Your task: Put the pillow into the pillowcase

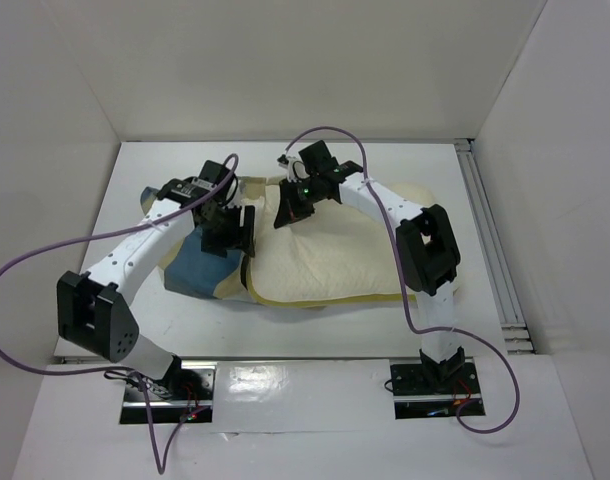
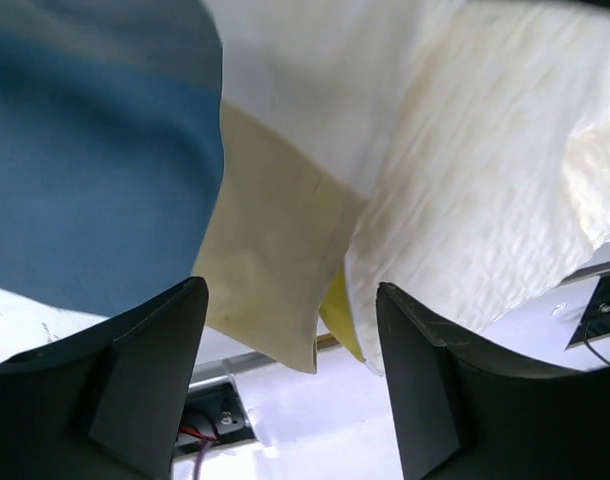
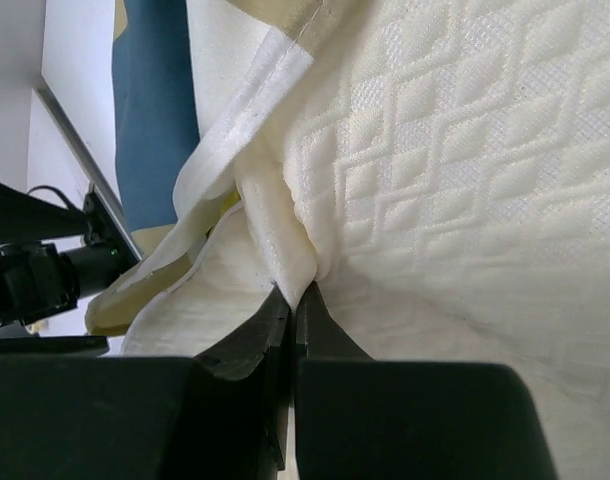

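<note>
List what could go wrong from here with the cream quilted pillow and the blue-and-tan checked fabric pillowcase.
The left gripper is open with nothing in it, so the blue-and-tan checked fabric pillowcase, bunched at one end of the cream quilted pillow, may sag shut or slide off. The right gripper pinches just a thin fold of the pillow; a pull could slip it free.

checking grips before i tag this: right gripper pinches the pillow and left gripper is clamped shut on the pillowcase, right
Not quite. The left gripper is open, its fingers apart, as the left wrist view shows. The right gripper does pinch the pillow.
</note>
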Robot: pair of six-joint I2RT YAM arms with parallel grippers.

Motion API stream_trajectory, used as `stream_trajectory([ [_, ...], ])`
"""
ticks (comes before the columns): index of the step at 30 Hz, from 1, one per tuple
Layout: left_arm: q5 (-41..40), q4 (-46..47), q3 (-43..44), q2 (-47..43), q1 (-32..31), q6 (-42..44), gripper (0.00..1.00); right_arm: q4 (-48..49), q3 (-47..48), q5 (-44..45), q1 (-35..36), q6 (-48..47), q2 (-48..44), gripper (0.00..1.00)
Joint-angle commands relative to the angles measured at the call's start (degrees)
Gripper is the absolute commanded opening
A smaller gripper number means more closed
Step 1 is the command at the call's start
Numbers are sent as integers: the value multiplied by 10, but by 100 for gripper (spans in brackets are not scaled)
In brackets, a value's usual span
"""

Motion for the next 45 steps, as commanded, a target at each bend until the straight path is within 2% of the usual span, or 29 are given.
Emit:
stream_trajectory([
  [1, 4, 34, -39, -38, 0, -32, 81, 45, 32, -8, -6, 10, 0, 0],
  [3, 15, 41, -61, -43, -5, -43, 79, 45, 32, -8, -6, 10, 0, 0],
  [6, 30, 56, -80, -50, -10, -48, 69, 50, 32, 4, -6, 21, 5, 0],
  [11, 29, 62, -92, -45, -10, -48, 0, 88, 32, 15, -6, 67, 5, 0],
  [18, 34, 40, -98, -76, -10, -38, 0, 126, 37, 83, -11, 154, 5, 0],
  [25, 64, 12, -67, -82, -10, -14, 0, 174, 43, 175, -11, 248, 22, 0],
  [30, 43, 12, -62, -48, -10, -14, 0, 195, 83, 203, -6, 260, 63, 0],
  [31, 43, 12, -56, -43, -10, -14, 0, 200, 83, 194, -6, 255, 63, 7],
  [32, 43, 12, -56, -36, -10, -14, 0, 205, 72, 189, -6, 250, 49, 48],
  [33, 36, 12, -56, -36, -10, -14, 0, 211, 59, 189, -6, 244, 34, 62],
  [34, 31, 12, -56, -36, -4, -14, 0, 212, 23, 194, -6, 220, -3, 70],
  [36, 31, 12, -56, -31, 5, -14, 0, 212, -13, 189, 0, 195, -41, 83],
  [39, 25, 12, -51, -31, 18, -14, 0, 172, -94, 197, 14, 124, -126, 87],
  [45, 30, 17, -57, -31, 35, -14, 0, 191, -269, 211, 85, 20, -243, 87],
])
